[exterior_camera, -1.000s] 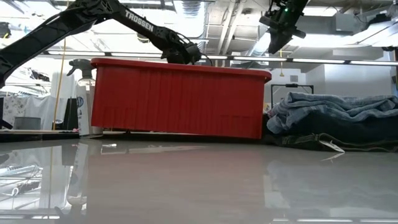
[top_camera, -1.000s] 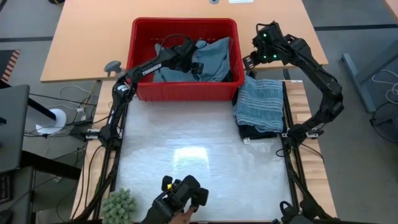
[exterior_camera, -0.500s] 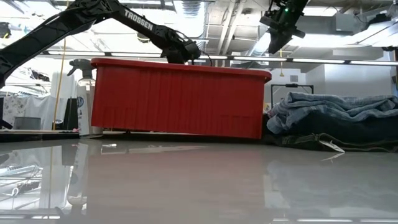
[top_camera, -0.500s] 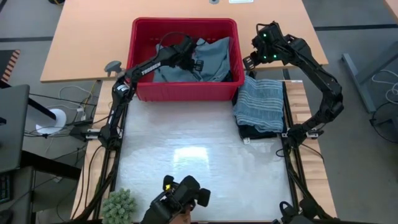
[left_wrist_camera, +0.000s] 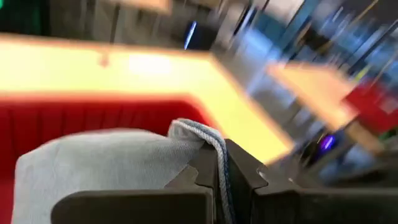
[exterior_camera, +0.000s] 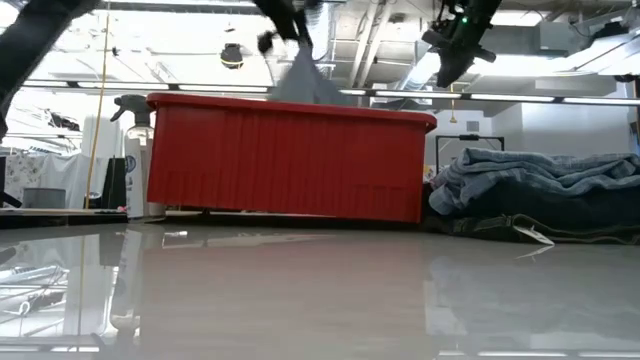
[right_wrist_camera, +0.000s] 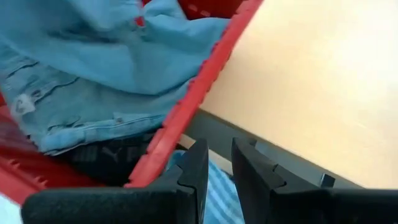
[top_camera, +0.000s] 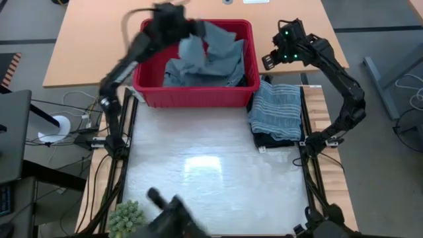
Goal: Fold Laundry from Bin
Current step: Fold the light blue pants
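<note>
- Here the desk carries the red bin at its far edge, left of centre.
- Inside the bin lies the laundry, grey-blue and light blue cloth over something dark.
- Beside the bin's right wall sits a folded stack, striped grey-blue on top of a dark piece.
- The left hand is raised above the bin's far rim, near its middle, clenched on a fold of light blue cloth that hangs down into the bin.
- The right hand hovers near the bin's right rim, fingers slightly apart, grasping nothing.
</note>
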{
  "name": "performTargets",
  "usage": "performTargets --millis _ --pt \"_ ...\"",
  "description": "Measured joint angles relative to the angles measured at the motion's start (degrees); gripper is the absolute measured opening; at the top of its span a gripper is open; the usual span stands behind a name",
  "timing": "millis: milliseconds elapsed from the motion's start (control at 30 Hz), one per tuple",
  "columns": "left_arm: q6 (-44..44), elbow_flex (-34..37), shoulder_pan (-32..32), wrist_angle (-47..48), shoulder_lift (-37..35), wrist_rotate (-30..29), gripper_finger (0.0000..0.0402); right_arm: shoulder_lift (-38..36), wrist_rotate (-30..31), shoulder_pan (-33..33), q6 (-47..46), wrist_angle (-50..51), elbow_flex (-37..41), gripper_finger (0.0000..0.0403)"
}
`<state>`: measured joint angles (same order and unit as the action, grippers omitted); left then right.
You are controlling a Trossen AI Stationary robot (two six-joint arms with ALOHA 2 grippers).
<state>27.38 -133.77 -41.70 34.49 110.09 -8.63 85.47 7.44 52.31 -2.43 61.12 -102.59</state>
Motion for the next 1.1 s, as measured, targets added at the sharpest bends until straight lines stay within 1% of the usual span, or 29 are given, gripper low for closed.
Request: performTargets --millis 67,167,267,367,500,567,667,733,867,933,1033,1100 --pt "-1.01 -0.87 0.36 -3.3 -3.43 1.1 0.0 0.0 -0.03 0.71 0.19 -0.41 0.0 0.0098" --pt "-2.68 -1.2 2.43 -11.25 -8.94 5.23 0.0 0.0 -0.13 0.77 2.09 -1.06 0.0 0.0098" --pt "-2.75 -1.25 4.97 -16.44 -13.78 8.83 0.0 0.0 -2.68 0.55 4.18 -2.84 0.0 0.0098" --pt "-2.05 -1.15 8.25 -21.13 -17.41 12.34 0.0 0.0 -9.67 0.54 7.23 -5.32 0.0 0.0098" --pt "-1.1 -1.12 14.61 -29.71 -20.9 22.92 0.0 0.04 -20.02 -0.85 13.57 -8.65 -0.04 0.0099" --pt "-1.17 -1.19 18.42 -31.87 -22.13 26.57 0.0 0.07 -23.7 -2.32 17.81 -9.04 -0.04 0.0099" --pt "-3.76 -1.23 23.94 -30.9 -23.51 27.62 0.0 0.09 -28.53 -5.78 25.99 -9.47 -0.04 0.0099" --pt "-5.63 -1.23 27.28 -29.04 -23.74 27.36 0.0 0.09 -30.12 -8.93 31.36 -10.29 -0.04 0.0099" --pt "-9.24 -1.12 32.75 -24.8 -23.44 24.9 0.0 0.11 -28.66 -15.86 40.28 -15.39 -0.04 0.0099" --pt "-10.78 -1.12 34.79 -23.07 -23.12 22.24 0.0 0.11 -27.08 -19.01 41.11 -18.83 -0.04 0.0099" --pt "-12.97 -1.12 37.13 -21.17 -23.04 19.14 0.0 0.15 -18.63 -22.54 35.75 -24.89 -0.06 0.0099" --pt "-13.47 -1.12 38.38 -20.99 -22.84 17.84 0.0 1.12 -12.5 -24.14 35.7 -26.02 -0.12 0.0101"
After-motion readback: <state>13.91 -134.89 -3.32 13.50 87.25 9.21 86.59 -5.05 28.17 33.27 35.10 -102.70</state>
